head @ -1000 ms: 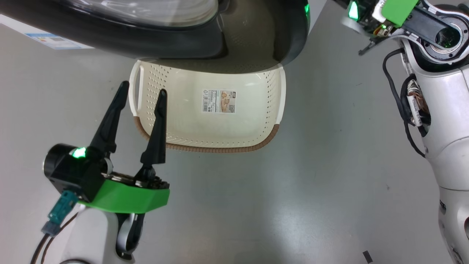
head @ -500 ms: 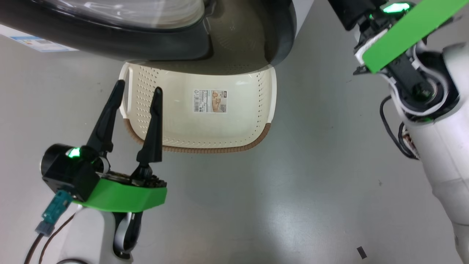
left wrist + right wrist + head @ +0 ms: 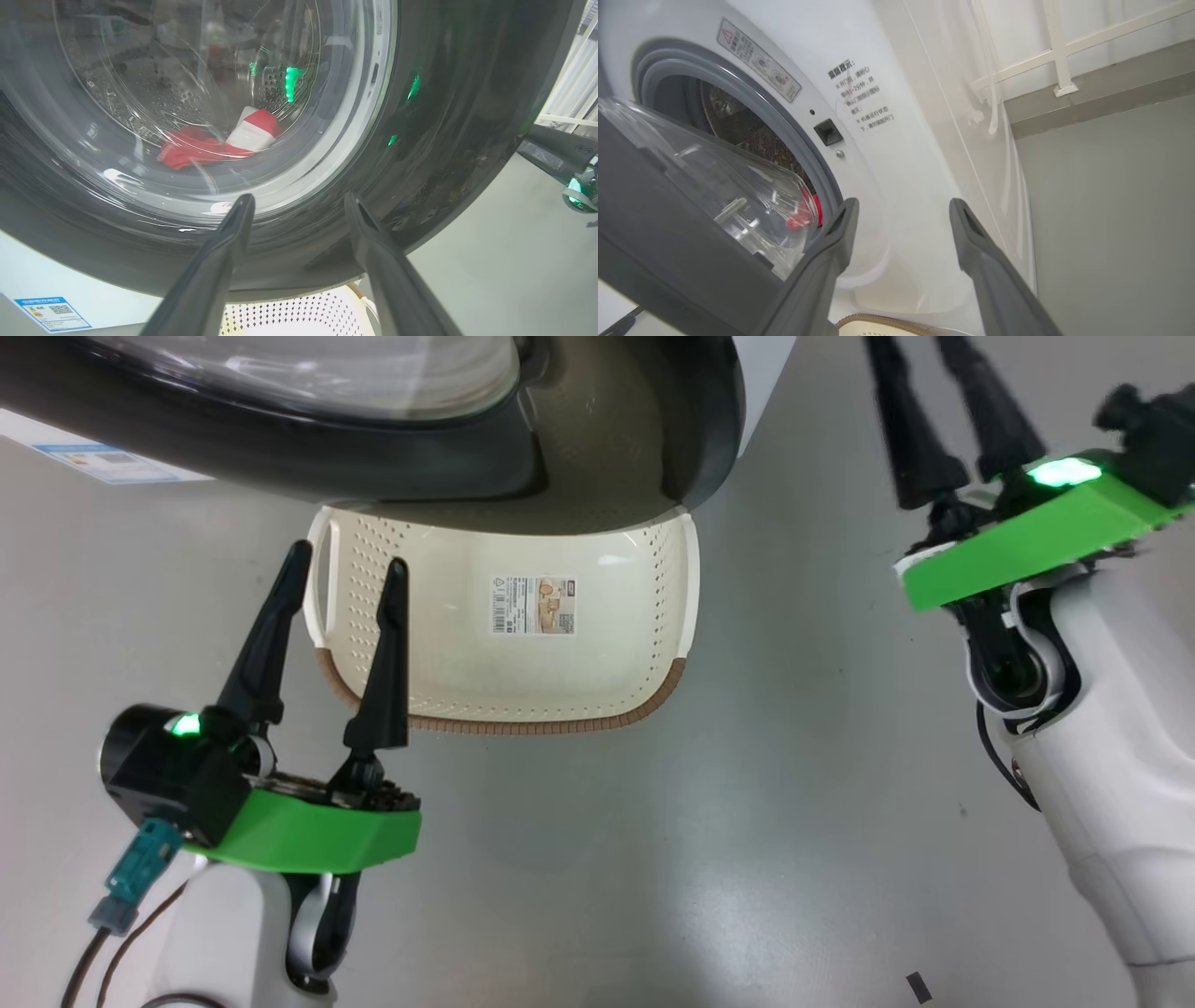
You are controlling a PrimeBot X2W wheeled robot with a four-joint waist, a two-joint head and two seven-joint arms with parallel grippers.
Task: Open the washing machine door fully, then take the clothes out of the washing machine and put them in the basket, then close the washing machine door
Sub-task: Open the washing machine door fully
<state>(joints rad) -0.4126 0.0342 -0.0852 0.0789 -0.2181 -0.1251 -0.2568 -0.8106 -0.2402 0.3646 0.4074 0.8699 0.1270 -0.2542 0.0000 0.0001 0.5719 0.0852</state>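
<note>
Smooth grey floor, cream basket on it, white railing behind

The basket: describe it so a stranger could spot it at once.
Start at the white washing machine and its black-rimmed door, swung partly open. On the floor below sits the basket: cream, perforated, brown-rimmed, with a paper label inside.

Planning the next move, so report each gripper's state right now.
Left gripper: open, holding nothing.
Right gripper: open, holding nothing.
</note>
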